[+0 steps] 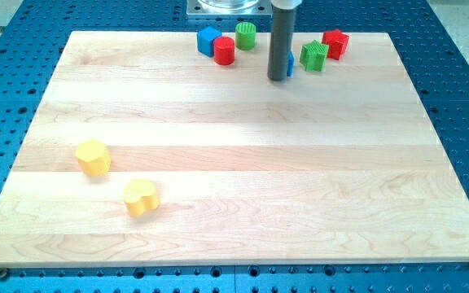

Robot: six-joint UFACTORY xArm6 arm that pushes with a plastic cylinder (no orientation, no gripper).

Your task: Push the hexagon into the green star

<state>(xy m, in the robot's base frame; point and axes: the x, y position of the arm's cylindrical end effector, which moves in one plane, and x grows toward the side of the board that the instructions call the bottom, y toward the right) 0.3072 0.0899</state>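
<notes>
A yellow hexagon (93, 157) lies at the view's left, on the lower half of the wooden board (243, 187). The green star (313, 55) sits near the view's top, right of centre. My tip (279, 79) rests on the board just left of the green star, far up and to the right of the hexagon. A blue block (291, 63) is mostly hidden behind the rod, between it and the green star; its shape cannot be made out.
A yellow heart (140, 197) lies below and right of the hexagon. A red block (335, 43) sits just right of the green star. A blue cube (208, 41), a red cylinder (224, 50) and a green cylinder (245, 36) cluster at the top centre.
</notes>
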